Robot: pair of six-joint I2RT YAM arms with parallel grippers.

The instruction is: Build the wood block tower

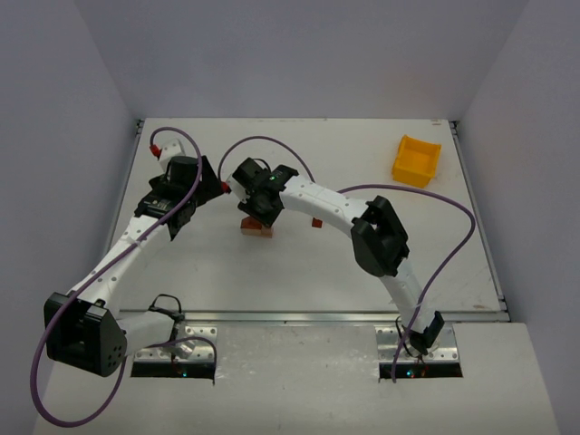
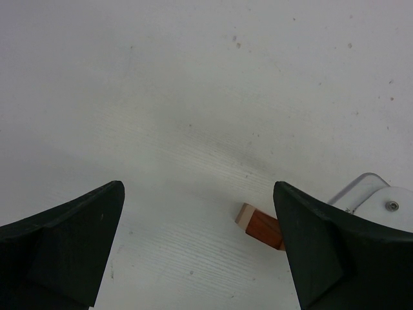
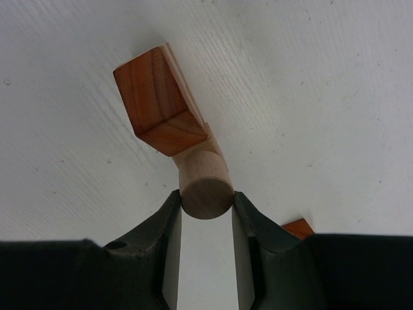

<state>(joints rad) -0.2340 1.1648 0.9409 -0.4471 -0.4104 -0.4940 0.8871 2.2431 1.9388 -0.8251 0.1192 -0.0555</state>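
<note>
Top, left-wrist and right-wrist views. The right gripper [image 3: 206, 201] is pinching a pale wooden cylinder [image 3: 205, 187] between nearly closed fingers. It is hovering over the wood block tower [image 1: 256, 227], which is sitting near the middle of the surface [image 1: 299, 272]. The left gripper [image 2: 197, 187] is standing wide apart just left of the tower, gripping nothing.

Risks:
- The cylinder is lying against, or just beside, the reddish-brown block [image 3: 155, 97]. A sideways nudge during placement is likely to be pushing that block off its pale base.
- The round side is offering the fingers only narrow contact, so the cylinder may be slipping or rolling on release.
- The two grippers are working close together, so a collision between them is possible.

Hidden or unclear:
- In the top view the right gripper is covering most of the tower, so its layers are not being shown.
- Whether the cylinder is resting on anything or hanging free cannot be told.
- A red-and-pale block [image 2: 258, 227] is partly disappearing behind a left finger, and its identity is uncertain.
- A loose reddish block [image 1: 317, 222] is lying just right of the tower, its shape too small to read.
- A yellow bin [image 1: 403, 170] is sitting far right, well apart.
</note>
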